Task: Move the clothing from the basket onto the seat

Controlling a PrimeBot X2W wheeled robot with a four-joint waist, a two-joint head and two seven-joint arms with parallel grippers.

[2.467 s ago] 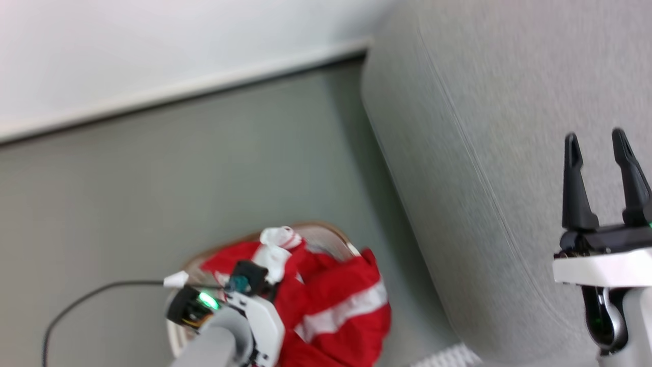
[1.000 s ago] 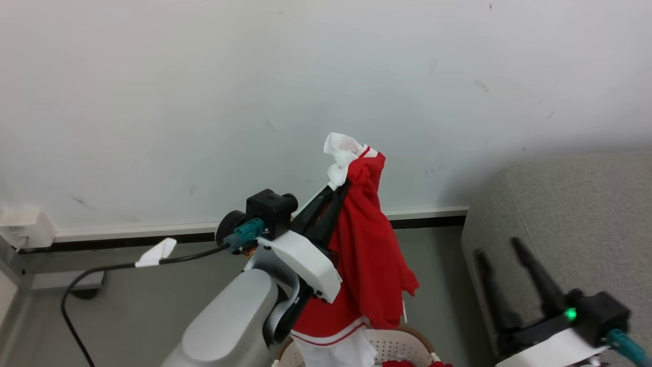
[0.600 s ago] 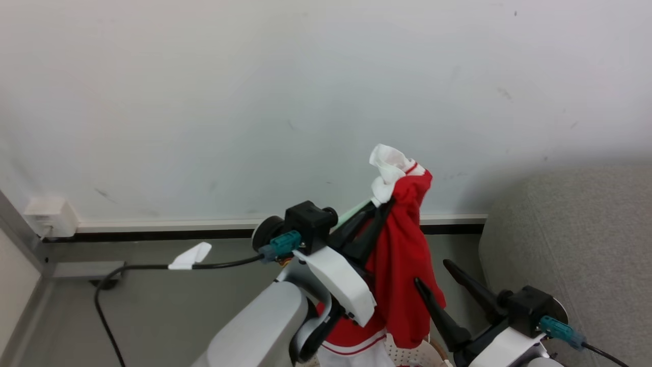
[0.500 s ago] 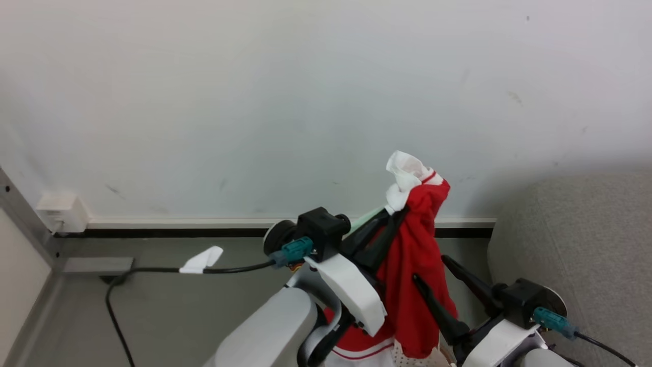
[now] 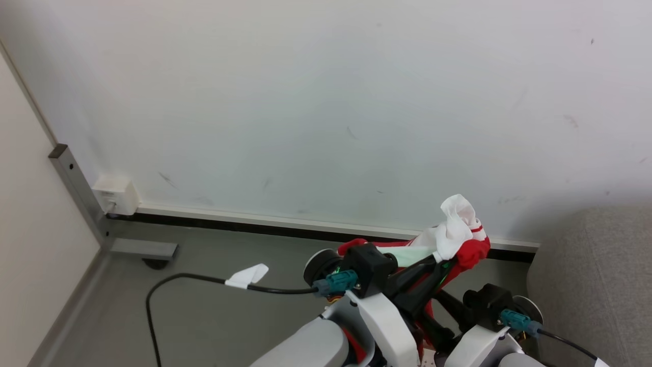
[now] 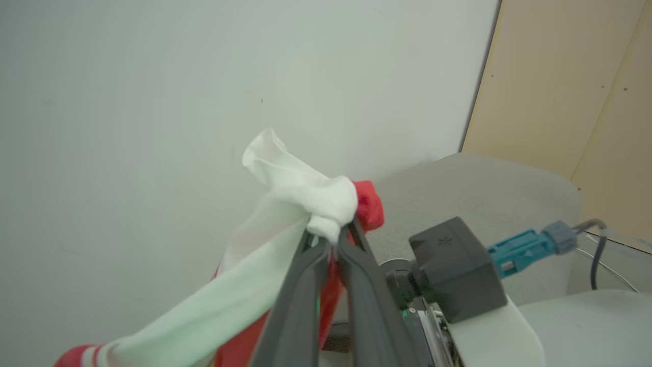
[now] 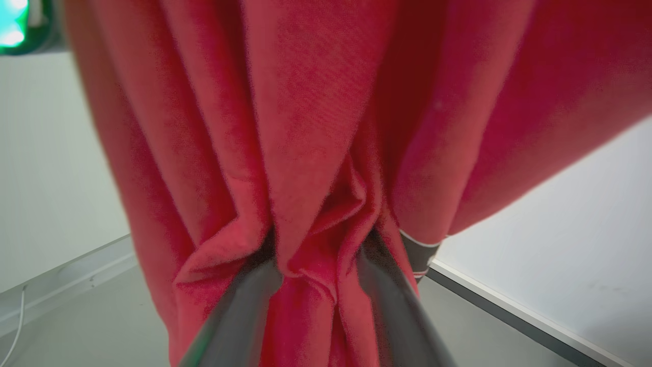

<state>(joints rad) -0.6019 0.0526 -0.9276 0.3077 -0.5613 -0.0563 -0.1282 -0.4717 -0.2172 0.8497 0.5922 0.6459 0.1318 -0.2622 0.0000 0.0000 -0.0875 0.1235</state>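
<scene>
The clothing [image 5: 461, 232], a bright red garment with white trim, hangs from my left gripper [image 5: 444, 261], which is shut on its white and red top end. In the left wrist view the left gripper [image 6: 333, 238] pinches that bunch [image 6: 310, 196] in front of the wall. In the right wrist view red fabric [image 7: 316, 117] hangs close, its folds gathered between the fingers of my right gripper [image 7: 318, 255], closing on it lower down. The right wrist [image 5: 486, 302] sits just right of the left arm. The grey seat [image 5: 601, 285] [image 6: 484, 199] lies to the right. The basket is out of view.
A pale wall [image 5: 326, 112] stands close ahead, with a skirting board and grey-green floor [image 5: 214, 306] below. A black cable [image 5: 204, 279] crosses the floor. A white socket box [image 5: 116, 194] and a metal post [image 5: 76, 191] are at the left. Wooden panels [image 6: 560, 86] rise behind the seat.
The head camera has swung, so the wall corner now shows at the left. My right gripper has come across to the hanging garment and is closing on it. The left gripper still holds the top.
</scene>
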